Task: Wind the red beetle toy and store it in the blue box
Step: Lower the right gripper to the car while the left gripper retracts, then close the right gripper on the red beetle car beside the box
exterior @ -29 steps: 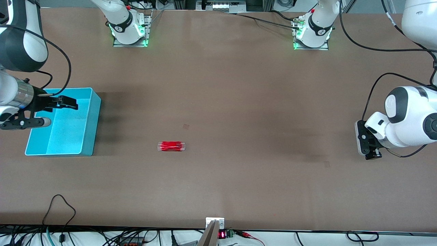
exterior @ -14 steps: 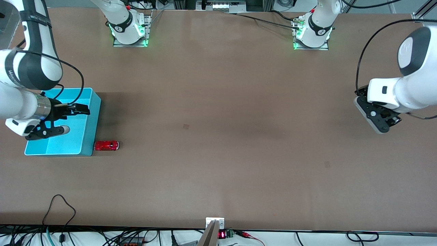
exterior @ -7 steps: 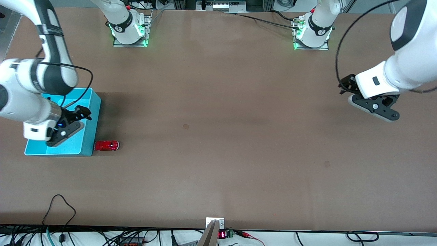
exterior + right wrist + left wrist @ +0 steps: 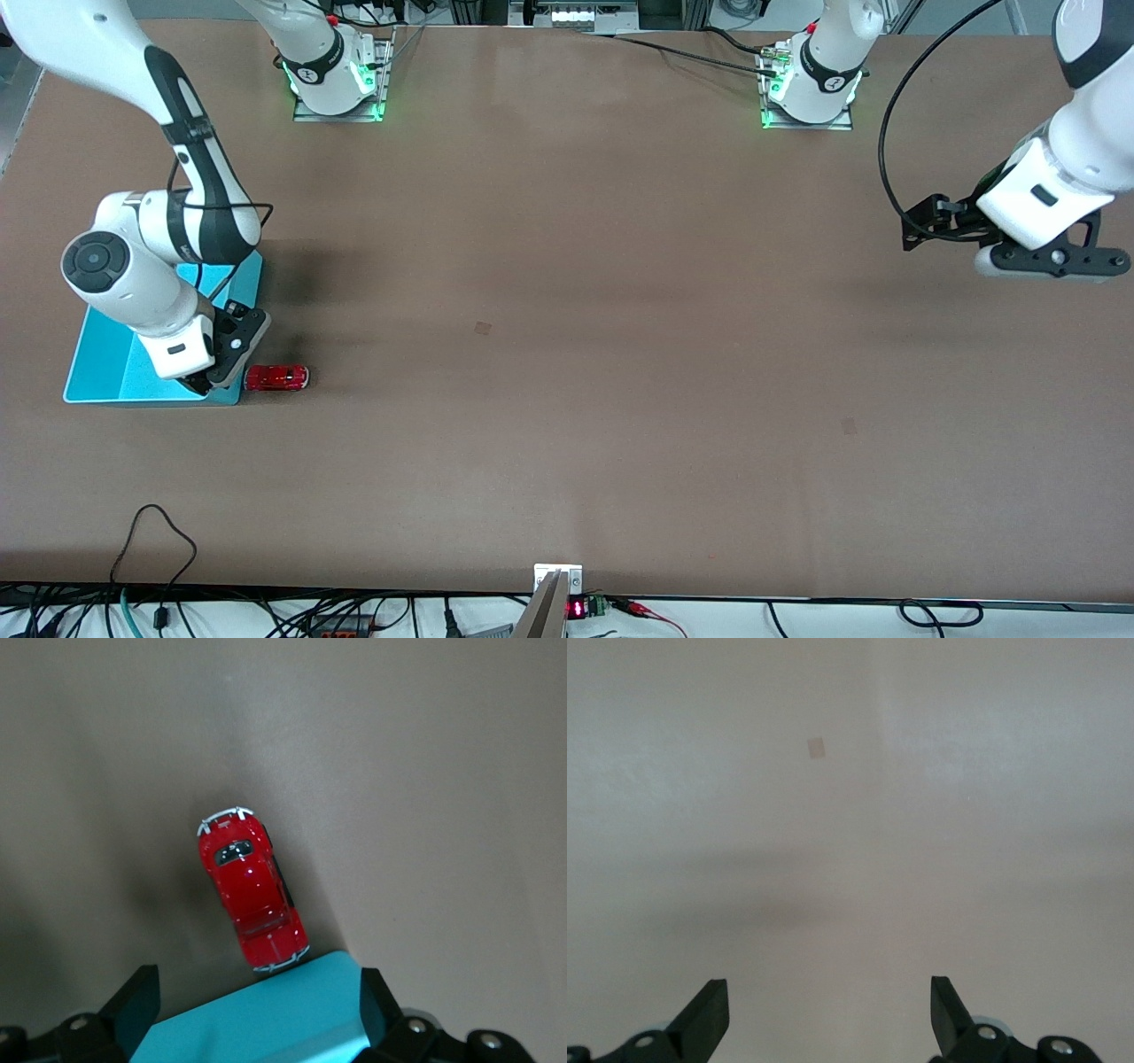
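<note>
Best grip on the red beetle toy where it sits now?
Probably from straight above, fingers closing across the narrow width of the red beetle toy on its two long sides at mid-body. It sits upright on the table with one bumper against the blue box wall, so an end-to-end grip is blocked. The open right gripper hangs over the box's corner beside it.

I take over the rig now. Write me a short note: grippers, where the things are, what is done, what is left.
Right gripper: open, empty, over the box's corner beside the car.
Left gripper: open, empty, waits over bare table at its own end.
Car: on the table, one bumper against the box's outer wall.
Box: at the right arm's end.
Done: car not stored.
Left: grasp the car, put it in the box.
</note>
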Controlling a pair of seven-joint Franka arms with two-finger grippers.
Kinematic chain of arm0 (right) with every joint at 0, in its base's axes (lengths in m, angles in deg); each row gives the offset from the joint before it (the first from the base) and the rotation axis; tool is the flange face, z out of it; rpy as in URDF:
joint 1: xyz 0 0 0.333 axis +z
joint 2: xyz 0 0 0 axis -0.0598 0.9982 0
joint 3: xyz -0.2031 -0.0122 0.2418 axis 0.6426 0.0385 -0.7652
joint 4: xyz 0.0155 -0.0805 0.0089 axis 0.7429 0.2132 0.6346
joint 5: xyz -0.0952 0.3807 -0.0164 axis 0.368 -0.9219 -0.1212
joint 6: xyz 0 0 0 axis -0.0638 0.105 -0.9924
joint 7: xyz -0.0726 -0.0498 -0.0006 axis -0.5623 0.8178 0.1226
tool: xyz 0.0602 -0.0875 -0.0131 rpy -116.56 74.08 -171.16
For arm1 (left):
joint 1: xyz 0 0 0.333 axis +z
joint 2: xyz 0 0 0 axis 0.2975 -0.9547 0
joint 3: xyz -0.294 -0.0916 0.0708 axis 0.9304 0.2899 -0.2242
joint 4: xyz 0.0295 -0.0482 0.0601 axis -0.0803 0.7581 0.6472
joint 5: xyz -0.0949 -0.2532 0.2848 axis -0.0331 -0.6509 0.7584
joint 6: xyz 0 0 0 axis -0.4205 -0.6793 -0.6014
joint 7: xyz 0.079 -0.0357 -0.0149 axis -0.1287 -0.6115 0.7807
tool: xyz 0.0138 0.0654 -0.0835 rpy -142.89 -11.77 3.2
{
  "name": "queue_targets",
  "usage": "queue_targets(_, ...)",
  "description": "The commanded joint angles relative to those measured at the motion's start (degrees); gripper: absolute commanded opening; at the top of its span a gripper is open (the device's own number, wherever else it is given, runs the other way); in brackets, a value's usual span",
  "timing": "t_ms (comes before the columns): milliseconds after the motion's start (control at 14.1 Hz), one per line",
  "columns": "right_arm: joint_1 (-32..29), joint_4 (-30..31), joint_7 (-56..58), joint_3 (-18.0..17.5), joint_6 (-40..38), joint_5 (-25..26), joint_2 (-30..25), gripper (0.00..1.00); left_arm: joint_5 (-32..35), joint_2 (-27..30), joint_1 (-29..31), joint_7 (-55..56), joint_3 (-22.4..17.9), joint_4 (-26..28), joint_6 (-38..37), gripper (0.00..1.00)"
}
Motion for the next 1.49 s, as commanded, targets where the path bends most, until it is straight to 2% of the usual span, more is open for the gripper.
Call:
queue_targets(0, -1.3, -0.1, 2.4, -1.5, 2.5, 1.0, 1.9, 1.00, -0.5, 4.1, -1.1, 0.9, -0.7, 4.6, 2.2, 1.00)
queue_targets(283, -1.3, -0.1, 3.2, -2.6, 5.7, 1.0, 4.7, 1.00, 1.2, 4.3, -1.2, 0.8, 2.7, 4.2, 1.9, 1.00)
queue_targets(495, -1.3, -0.1, 3.2, -2.7, 7.2, 1.0, 5.8, 1.00, 1.3, 4.4, -1.5, 1.3, 4.0, 1.7, -2.5, 1.00)
queue_targets(778, -1.9, -0.1, 3.2, -2.7, 8.3, 1.0, 6.9, 1.00, 0.6, 3.7, -1.5, 1.2, 4.2, -0.7, -4.1, 1.00)
queue_targets(1061, -1.9, -0.1, 3.2, -2.7, 8.4, 1.0, 7.5, 1.00, 0.7, 3.4, -1.6, 1.2, 4.2, -0.9, -4.1, 1.00)
queue_targets(1132, -1.9, -0.1, 3.6, -2.7, 8.5, 1.0, 7.6, 0.97, 0.7, 3.4, -1.6, 1.2, 4.2, -0.9, -4.1, 1.00)
queue_targets(1274, -1.9, -0.2, 4.6, -2.7, 9.1, 1.0, 7.9, 0.84, 0.5, 3.4, -1.5, 0.9, 4.2, -0.9, -4.2, 1.00)
queue_targets(1415, -1.9, -0.2, 5.3, -2.7, 9.3, 1.0, 8.0, 0.60, 0.6, 3.4, -1.6, 1.0, 4.3, -0.9, -4.2, 1.00)
